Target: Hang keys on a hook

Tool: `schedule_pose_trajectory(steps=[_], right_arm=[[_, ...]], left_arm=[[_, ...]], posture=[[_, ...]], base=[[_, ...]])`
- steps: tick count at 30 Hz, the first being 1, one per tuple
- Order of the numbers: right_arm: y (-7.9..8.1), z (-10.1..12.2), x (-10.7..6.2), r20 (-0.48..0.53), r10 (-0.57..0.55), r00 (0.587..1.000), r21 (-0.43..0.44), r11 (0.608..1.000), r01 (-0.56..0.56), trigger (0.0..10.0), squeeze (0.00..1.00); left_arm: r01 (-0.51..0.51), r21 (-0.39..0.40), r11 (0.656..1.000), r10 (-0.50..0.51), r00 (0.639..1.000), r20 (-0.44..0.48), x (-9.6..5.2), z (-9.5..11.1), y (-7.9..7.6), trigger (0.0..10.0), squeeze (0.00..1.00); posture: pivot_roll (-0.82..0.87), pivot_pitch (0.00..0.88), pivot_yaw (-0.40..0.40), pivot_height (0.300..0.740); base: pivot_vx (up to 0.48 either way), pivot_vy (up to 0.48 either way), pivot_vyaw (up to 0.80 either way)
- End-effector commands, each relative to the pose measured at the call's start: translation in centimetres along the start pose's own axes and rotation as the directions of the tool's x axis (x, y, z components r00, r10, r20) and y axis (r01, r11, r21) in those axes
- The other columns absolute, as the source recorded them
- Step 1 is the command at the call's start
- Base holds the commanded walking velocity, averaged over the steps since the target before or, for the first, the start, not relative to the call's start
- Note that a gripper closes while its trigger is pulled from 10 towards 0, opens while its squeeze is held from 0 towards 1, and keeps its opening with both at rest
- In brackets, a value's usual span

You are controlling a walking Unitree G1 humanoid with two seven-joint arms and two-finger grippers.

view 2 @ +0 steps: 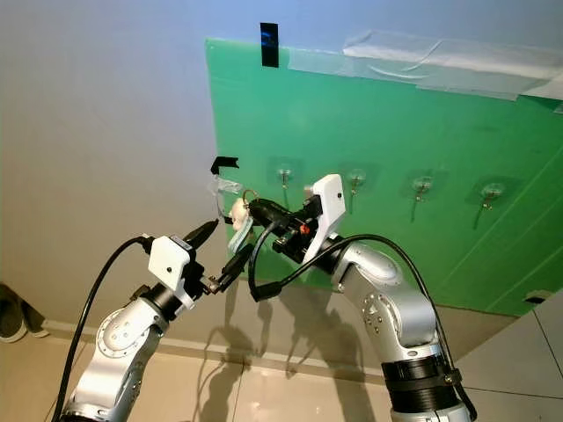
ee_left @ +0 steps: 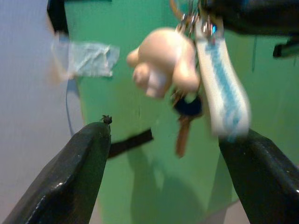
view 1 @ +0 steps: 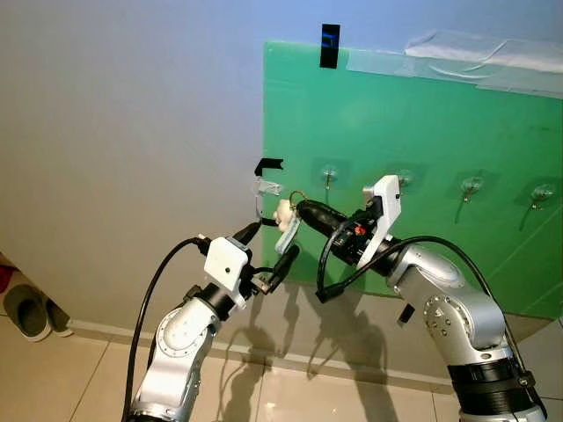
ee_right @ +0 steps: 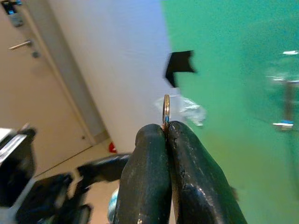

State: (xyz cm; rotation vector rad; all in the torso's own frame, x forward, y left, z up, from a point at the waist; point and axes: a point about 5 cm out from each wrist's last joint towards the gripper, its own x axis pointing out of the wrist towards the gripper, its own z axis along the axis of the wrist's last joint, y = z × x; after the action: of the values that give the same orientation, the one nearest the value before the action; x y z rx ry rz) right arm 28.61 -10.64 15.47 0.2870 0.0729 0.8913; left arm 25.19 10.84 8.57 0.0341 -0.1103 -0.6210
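Observation:
A bunch of keys [view 1: 287,221] hangs in the air in front of the green board [view 1: 440,123]: a cream plush figure [ee_left: 163,60], a white and blue strap [ee_left: 222,91], a dark-headed key [ee_left: 185,119] and a metal ring [ee_right: 166,108]. My right gripper [view 1: 304,209] is shut on the ring, its fingers [ee_right: 159,154] pressed together. Just below the keys my left gripper [view 1: 271,250] is open, its fingers [ee_left: 74,172] apart and touching nothing. Several clear hooks sit in a row on the board; the nearest hook [view 1: 328,178] is up and right of the keys.
The board is taped to a pale wall [view 1: 123,132], with black tape [view 1: 330,46] at its top corner and a taped clear piece [view 1: 266,186] at its left edge. Slippers [view 1: 31,312] lie on the tiled floor at far left. A door [ee_right: 28,84] stands further off.

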Motion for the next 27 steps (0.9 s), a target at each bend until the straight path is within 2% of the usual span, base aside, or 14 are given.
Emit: schedule_pose_trajectory(steps=[1, 4, 7, 16, 23, 27], right_arm=[[-0.8, 0.8, -0.2, 0.022, -0.042, 0.999, -0.043, 0.998, 0.043, 0.0, 0.00], [-1.7, 0.4, -0.5, 0.003, -0.096, 0.995, -0.083, 0.992, 0.096, 0.0, 0.00], [-2.2, 0.3, -0.6, 0.007, -0.127, 0.992, -0.086, 0.988, 0.127, 0.0, 0.00], [-2.4, 0.8, -0.1, 0.047, -0.126, 0.991, -0.065, 0.989, 0.129, 0.0, 0.00], [-1.9, 1.5, 0.2, 0.073, -0.085, 0.994, -0.091, 0.992, 0.091, 0.0, 0.00], [-2.4, 1.6, 0.1, 0.083, -0.110, 0.990, -0.081, 0.990, 0.117, 0.0, 0.00]], left_arm=[[0.003, -0.008, 1.000, -0.003, 1.000, 0.002, 0.0, 0.1, -0.1, 10.0, 0.00], [-0.012, -0.027, 1.000, 0.012, 1.000, 0.003, -0.5, -0.1, 0.2, 10.0, 0.00], [-0.025, -0.045, 0.999, 0.024, 1.000, -0.012, -0.8, -0.5, 0.5, 10.0, 0.00], [-0.025, -0.044, 0.999, 0.025, 1.000, -0.018, -0.8, -0.6, 0.7, 10.0, 0.00], [-0.019, -0.045, 0.999, 0.018, 1.000, -0.017, -1.0, -0.8, 0.6, 10.0, 0.00], [-0.013, -0.045, 0.999, 0.012, 1.000, -0.020, -1.1, -0.9, 0.5, 10.0, 0.00]], posture=[[-0.02, 0.000, -0.005, 0.740], [-0.02, 0.000, -0.005, 0.740], [-0.02, 0.000, 0.000, 0.740], [-0.02, 0.000, 0.000, 0.740], [-0.01, 0.000, -0.003, 0.740], [-0.01, 0.000, -0.002, 0.740]], base=[[0.000, 0.000, 0.00], [0.000, 0.000, 0.00], [0.000, 0.000, 0.00], [0.000, 0.000, 0.00], [0.000, 0.000, 0.00], [0.000, 0.000, 0.00]])
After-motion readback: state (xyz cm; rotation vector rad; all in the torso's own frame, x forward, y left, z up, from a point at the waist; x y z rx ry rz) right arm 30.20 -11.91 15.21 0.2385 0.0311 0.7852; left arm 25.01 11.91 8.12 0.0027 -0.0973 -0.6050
